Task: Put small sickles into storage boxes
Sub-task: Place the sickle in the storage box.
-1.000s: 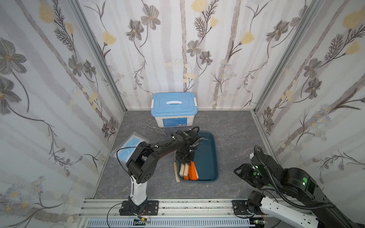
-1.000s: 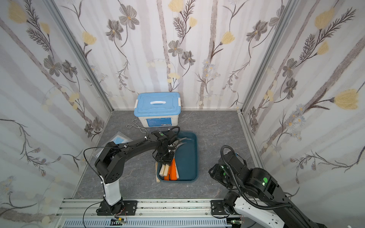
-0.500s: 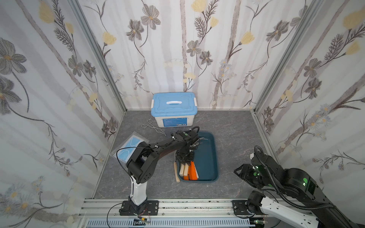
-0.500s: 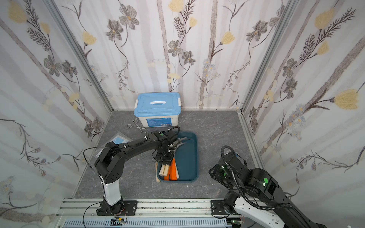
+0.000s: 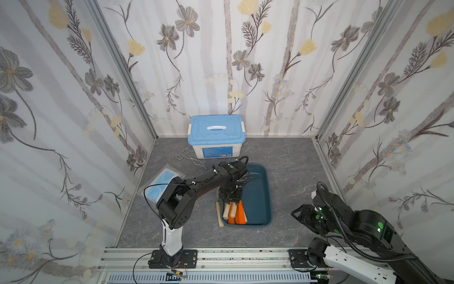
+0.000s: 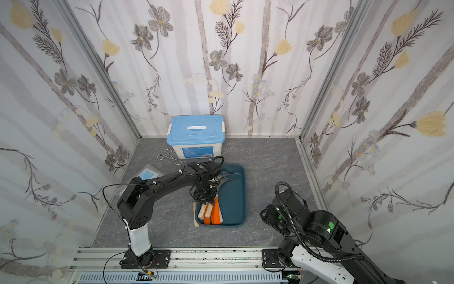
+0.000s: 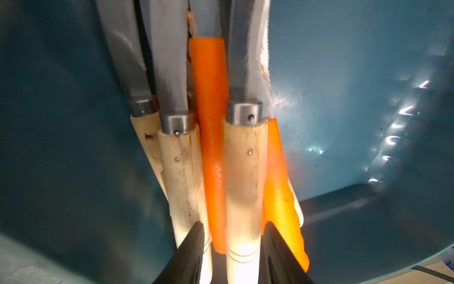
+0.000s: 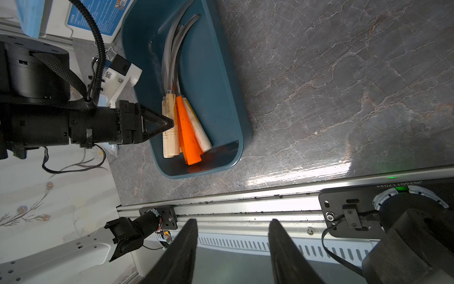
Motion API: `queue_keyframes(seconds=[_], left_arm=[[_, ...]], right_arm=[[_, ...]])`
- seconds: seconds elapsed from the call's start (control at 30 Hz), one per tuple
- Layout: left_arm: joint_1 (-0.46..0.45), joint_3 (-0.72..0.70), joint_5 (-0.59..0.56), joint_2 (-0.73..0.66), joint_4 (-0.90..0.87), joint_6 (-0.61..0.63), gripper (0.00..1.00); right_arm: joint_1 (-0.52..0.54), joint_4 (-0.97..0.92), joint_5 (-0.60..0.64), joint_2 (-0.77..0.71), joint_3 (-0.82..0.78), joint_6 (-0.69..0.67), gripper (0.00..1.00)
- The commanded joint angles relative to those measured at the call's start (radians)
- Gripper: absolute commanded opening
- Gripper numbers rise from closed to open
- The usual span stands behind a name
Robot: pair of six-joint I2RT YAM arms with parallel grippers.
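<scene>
The dark teal storage box (image 5: 258,196) (image 6: 233,196) lies on the grey floor. Several small sickles (image 5: 235,212) (image 8: 186,127), with wooden and orange handles, lie bundled along its left side, their grey blades curving to the far end. My left gripper (image 5: 231,200) (image 7: 233,226) points down over their handles, open. Its fingers straddle one wooden handle (image 7: 245,172) with a gap showing on one side. One more wooden handle (image 5: 219,214) lies just outside the box's left rim, its blade hidden. My right gripper (image 5: 298,216) (image 8: 232,221) hangs open and empty at the front right.
A white box with a light blue lid (image 5: 216,137) stands at the back wall. Wire tongs (image 5: 191,158) lie left of it. A clear bag of blue masks (image 5: 163,182) lies near the left wall. A metal rail (image 5: 233,255) runs along the front edge.
My left gripper's jaws have spread apart over the sickle handles. Both arms have kept their places.
</scene>
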Motion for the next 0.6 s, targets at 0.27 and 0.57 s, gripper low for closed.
queue_keyframes(seconds=[0.27, 0.57], left_arm=[[0.012, 0.167, -0.097, -0.058, -0.013, 0.029, 0.5], [0.109, 0.064, -0.148, -0.171, -0.007, -0.009, 0.82]], right_arm=[[0.0, 0.01, 0.016, 0.0, -0.001, 0.018, 0.49], [-0.001, 0.003, 0.013, 0.004, 0.006, 0.021, 0.5]])
